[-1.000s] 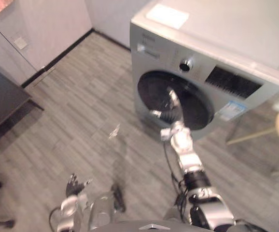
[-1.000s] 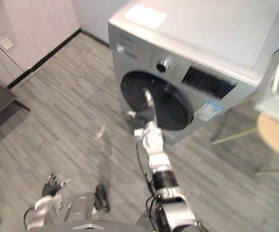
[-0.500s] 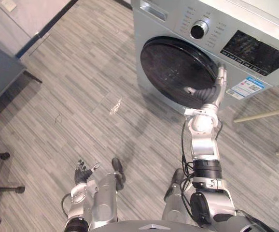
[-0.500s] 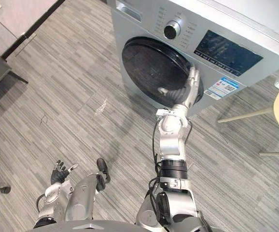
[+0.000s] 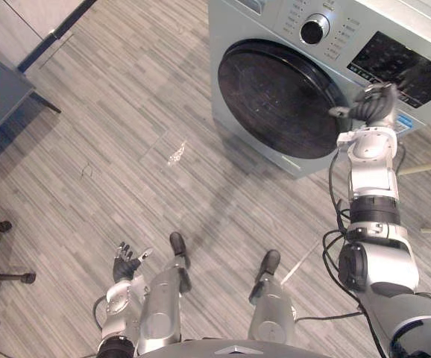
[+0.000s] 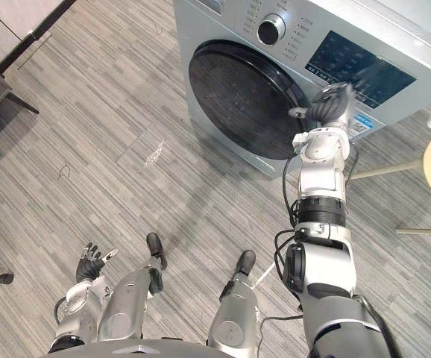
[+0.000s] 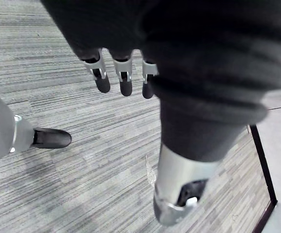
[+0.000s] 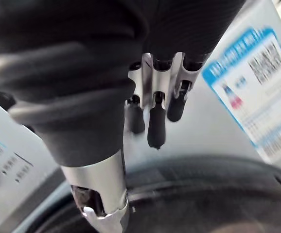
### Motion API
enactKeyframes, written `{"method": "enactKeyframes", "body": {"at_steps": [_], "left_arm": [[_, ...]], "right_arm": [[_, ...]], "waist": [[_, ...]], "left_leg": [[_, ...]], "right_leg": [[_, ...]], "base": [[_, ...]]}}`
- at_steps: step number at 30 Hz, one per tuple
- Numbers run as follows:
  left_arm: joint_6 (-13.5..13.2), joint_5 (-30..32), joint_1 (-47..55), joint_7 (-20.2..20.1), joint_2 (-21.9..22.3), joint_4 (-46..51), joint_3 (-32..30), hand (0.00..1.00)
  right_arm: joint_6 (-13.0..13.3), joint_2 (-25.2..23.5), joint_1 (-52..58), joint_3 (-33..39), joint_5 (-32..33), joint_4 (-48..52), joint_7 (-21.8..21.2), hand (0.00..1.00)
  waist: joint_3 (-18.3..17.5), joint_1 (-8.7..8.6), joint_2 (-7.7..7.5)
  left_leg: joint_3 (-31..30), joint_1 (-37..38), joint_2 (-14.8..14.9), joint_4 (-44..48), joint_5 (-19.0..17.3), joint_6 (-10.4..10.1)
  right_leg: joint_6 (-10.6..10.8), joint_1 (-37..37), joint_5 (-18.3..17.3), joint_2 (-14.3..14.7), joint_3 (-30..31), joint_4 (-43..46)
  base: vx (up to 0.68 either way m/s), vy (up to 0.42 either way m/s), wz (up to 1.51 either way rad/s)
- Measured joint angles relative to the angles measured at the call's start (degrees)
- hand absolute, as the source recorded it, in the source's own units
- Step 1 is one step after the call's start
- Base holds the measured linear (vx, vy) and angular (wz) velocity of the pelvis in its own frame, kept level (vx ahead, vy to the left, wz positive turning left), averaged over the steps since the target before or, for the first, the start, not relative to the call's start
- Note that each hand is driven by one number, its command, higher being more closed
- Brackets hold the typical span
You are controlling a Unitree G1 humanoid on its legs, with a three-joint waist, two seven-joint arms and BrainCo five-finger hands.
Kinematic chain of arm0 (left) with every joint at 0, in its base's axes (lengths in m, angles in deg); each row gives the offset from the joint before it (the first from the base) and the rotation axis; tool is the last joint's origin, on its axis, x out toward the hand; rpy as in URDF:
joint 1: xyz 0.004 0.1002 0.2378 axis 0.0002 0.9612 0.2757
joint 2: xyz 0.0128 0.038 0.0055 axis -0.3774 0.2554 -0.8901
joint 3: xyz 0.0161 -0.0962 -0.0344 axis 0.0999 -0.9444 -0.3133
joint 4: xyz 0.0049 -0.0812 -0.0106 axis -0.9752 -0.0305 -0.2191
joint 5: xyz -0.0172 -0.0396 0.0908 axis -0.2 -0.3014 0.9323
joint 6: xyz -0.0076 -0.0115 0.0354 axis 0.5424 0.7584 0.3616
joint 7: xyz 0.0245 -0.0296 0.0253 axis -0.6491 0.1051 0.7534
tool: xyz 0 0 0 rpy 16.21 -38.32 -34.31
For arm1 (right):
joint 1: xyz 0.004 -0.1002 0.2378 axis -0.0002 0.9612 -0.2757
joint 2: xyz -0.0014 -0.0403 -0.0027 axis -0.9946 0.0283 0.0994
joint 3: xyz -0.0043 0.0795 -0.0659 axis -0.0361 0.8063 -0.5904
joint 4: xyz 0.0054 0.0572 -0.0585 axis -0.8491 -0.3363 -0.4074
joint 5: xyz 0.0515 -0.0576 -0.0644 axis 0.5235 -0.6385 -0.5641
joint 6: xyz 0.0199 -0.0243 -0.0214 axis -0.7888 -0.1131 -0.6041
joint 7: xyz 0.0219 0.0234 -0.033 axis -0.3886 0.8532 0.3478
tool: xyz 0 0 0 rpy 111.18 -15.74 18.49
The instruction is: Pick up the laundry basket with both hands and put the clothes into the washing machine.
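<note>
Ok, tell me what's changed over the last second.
The right hand moved across the door, from its middle to its right rim, and is now beside the sticker. It does not grip the rim. The camera also shifted. The door stayed shut, and the left hand stayed low and open above the floor.

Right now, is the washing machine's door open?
No, the dark round door of the washing machine lies shut flat against its front, the right hand beside its rim.
</note>
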Motion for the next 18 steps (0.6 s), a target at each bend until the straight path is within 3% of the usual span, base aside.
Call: {"method": "enactKeyframes", "body": {"at_steps": [2,4,8,13,18], "left_arm": [[0.29,0.00,1.22,-1.26,-0.37,1.19,0.01,0.00],[1.15,0.01,2.27,-2.73,-0.96,1.17,0.00,0.00],[1.47,-0.01,3.20,-4.50,-1.43,0.78,0.29,0.00],[1.07,0.02,2.93,-5.42,-2.66,-3.77,0.88,0.00],[0.77,0.03,1.78,-5.56,-2.95,-5.41,2.67,0.00]], "right_arm": [[1.31,3.44,-0.76,-3.07,4.48,-2.30,-5.38,0.00],[3.64,6.76,-0.82,-7.07,13.06,-2.58,-14.40,0.00],[6.01,8.47,-0.77,-15.25,26.55,-2.59,-22.45,0.00],[7.92,8.48,3.67,-22.37,44.80,0.52,-27.21,0.00],[9.75,7.93,7.75,-25.65,52.83,1.26,-29.65,0.00]], "waist": [[0.04,0.17,-0.04],[0.04,0.15,-0.03],[0.04,-0.05,-0.02],[0.03,-0.81,-0.01],[-0.01,-1.05,0.05]], "left_leg": [[0.09,0.68,-0.01,-2.69,1.47,-0.34],[0.49,1.53,0.00,-5.28,2.97,-0.68],[1.70,3.16,0.00,-7.04,3.74,-0.83],[1.96,3.95,0.06,-7.86,4.20,-0.89],[1.92,3.97,0.03,-7.58,4.19,-0.89]], "right_leg": [[-0.30,-0.25,0.34,0.54,-0.19,-0.27],[-0.48,-0.75,0.61,1.03,0.09,-0.49],[-0.51,-0.81,0.65,1.34,1.18,-0.60],[-0.56,-0.84,0.69,1.84,1.96,-1.03],[-0.57,-0.69,0.70,1.95,1.93,-1.18]], "base": [[-0.07,-0.007,0.00],[-0.04,-0.011,-0.08],[0.00,-0.013,-0.15],[0.06,-0.026,-0.09],[0.06,-0.025,-0.01]]}}
